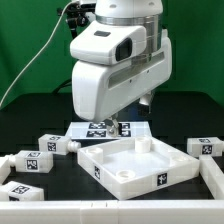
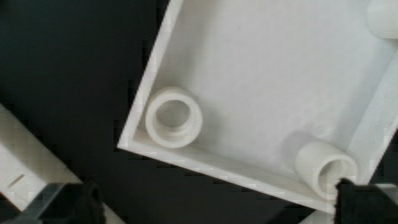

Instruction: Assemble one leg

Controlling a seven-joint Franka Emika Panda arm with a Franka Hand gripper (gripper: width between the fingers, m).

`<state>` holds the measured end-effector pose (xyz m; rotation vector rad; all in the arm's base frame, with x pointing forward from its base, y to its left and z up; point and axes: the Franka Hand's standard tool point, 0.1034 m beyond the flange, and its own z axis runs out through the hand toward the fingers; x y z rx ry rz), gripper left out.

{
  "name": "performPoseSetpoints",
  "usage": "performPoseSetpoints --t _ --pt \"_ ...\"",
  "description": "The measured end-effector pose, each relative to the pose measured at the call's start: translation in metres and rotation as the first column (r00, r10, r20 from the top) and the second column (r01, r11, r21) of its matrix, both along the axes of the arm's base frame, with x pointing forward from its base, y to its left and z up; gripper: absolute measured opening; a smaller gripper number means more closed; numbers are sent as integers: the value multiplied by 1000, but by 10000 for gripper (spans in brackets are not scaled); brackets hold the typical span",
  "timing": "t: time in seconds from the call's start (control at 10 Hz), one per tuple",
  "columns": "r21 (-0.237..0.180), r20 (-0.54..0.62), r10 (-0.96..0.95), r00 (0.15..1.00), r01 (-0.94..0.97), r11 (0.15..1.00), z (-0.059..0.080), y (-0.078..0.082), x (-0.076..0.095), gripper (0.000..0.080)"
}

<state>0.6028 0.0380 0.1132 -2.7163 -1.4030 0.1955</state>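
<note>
Black matte desk (image 1: 40, 125) fills my feed under the arm, with a green curtain (image 1: 30, 40) hanging behind. My end effector (image 2: 205, 207) hangs with its two dark fingers (image 2: 57, 205) spread apart. Nothing is clamped between them, and I see only desk and a strip of rim in the gap.

Closest below it is the tray-like base (image 2: 267, 80): smooth white plastic, a shallow square with a raised rim. One round socket (image 2: 173, 117) sits in the corner nearest the fingers, and a second socket (image 2: 322, 160) shows further along the same rim. The marker board (image 1: 95, 130) lies near the end effector, just past the tray, flat and printed.

No leg is under the end effector. The nearest leg (image 1: 52, 143) lies on the desk to the exterior view's left of it, apart from the tray. It is a short square-sectioned white post with black-and-white tags. Its long axis seems to run across that view, but it is too small for me to be sure. A second leg (image 1: 30, 160) and a third leg (image 1: 15, 188) lie farther out the same way. A fourth leg (image 1: 203, 146) lies on the opposite side, well apart.

I judge the coming move to be a sideways run toward the nearest leg, then a descent with the fingers across its narrow section.
</note>
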Motion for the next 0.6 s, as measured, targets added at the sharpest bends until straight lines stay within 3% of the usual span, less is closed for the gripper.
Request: performPoseSetpoints --t 0.5,0.6 --pt "1 16 -9 1000 9 1000 -1 1 -1 650" --pt "-1 37 -27 999 27 1000 -4 4 -13 650"
